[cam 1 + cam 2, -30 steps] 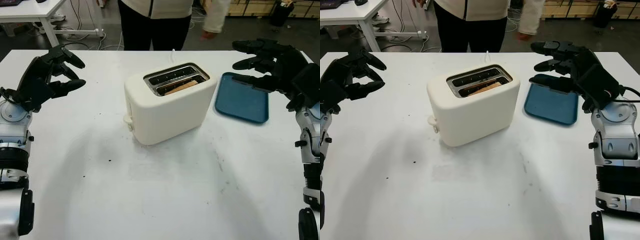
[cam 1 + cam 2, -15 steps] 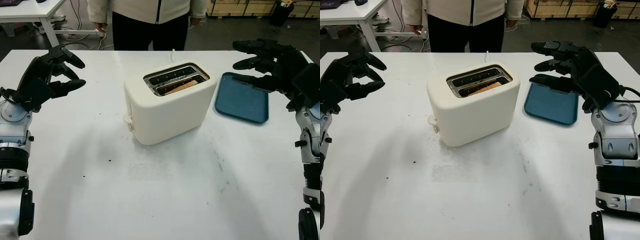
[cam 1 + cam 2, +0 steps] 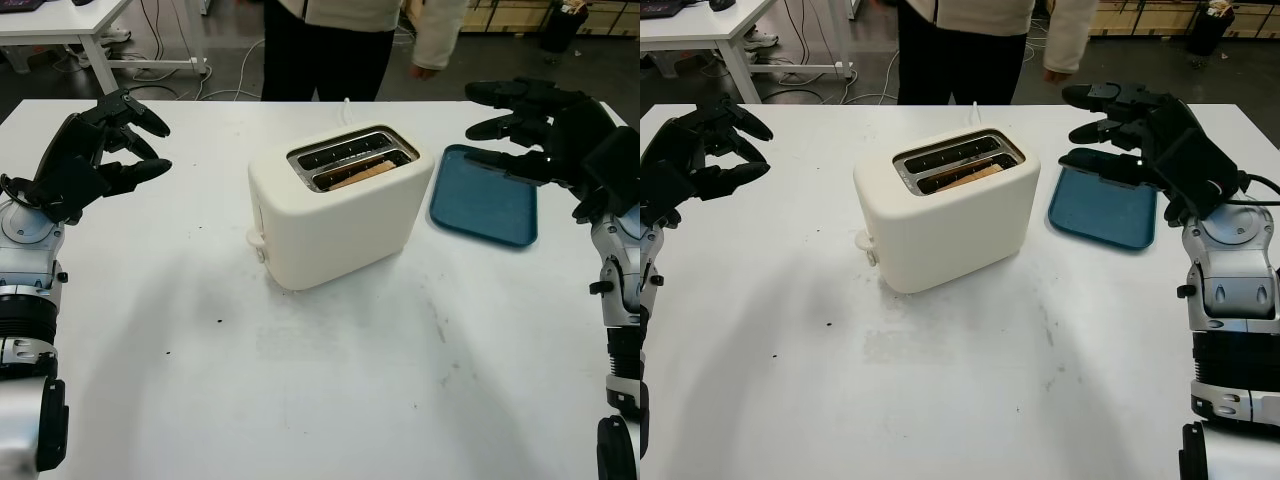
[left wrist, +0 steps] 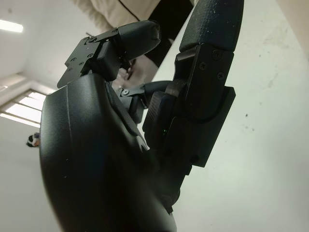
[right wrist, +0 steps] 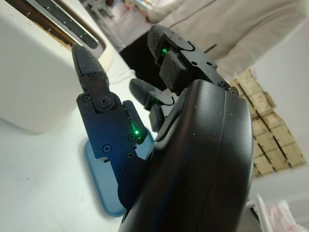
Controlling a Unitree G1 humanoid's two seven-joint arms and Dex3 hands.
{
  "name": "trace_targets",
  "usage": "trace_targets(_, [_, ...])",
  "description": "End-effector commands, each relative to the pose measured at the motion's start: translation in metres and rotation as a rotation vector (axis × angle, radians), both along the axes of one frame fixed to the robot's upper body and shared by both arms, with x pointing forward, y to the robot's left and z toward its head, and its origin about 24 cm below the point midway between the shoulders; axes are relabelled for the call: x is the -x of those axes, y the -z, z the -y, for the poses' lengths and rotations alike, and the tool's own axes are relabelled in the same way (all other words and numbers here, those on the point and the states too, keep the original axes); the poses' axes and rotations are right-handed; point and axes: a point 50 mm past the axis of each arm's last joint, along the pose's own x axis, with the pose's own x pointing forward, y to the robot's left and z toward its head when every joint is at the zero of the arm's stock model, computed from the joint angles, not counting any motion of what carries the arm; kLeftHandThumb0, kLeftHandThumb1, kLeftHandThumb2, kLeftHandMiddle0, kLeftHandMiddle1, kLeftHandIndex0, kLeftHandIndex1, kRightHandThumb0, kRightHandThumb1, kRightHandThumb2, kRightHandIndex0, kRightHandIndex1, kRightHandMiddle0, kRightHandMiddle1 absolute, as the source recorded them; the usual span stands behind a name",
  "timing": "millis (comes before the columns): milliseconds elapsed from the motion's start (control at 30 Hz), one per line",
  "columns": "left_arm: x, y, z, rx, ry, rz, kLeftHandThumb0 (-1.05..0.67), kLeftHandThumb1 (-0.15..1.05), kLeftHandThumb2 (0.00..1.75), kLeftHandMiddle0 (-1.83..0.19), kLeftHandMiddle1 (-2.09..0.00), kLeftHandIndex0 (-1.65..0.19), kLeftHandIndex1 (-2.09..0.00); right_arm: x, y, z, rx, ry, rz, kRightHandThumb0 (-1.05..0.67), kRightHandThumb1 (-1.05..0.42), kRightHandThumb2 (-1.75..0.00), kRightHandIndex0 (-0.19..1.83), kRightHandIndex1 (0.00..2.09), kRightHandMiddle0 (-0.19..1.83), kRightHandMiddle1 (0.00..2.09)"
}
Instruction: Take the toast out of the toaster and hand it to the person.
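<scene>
Standing in the middle of the white table (image 3: 330, 400) is a cream two-slot toaster (image 3: 335, 215), with a slice of toast (image 3: 362, 174) sitting low in its nearer slot, the brown top edge just showing. The left hand (image 3: 95, 150) hangs above the table's left side, well apart from the toaster, fingers released and holding nothing. The right hand (image 3: 540, 130) hovers over the far edge of a blue tray (image 3: 485, 205) that lies just right of the toaster; its fingers are likewise released and empty. A person (image 3: 340, 40) in a light jacket and dark trousers stands at the table's far side.
</scene>
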Motion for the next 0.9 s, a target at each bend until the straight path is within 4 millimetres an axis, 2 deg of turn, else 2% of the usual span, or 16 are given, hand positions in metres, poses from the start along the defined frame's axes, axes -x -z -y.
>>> trace_targets(0, [0.0005,-0.0054,-0.0009,-0.023,0.003,0.014,-1.05,0.92,0.11,-0.36,-1.48,-0.25,-1.44,-0.0002,-0.0022,-0.0027,-0.010,0.000,0.014,-0.34,-0.72,0.00,0.39,0.89,0.65,0.11])
trace_targets(867, [0.0010,-0.0039,-0.0026,-0.013,-0.001,0.011,-1.05,0.92,0.11,-0.36,-1.48,-0.24,-1.45,-0.0014,-0.0013,-0.0023,-0.026,0.004,0.011,-0.34,-0.71,0.00,0.39,0.91,0.66,0.12])
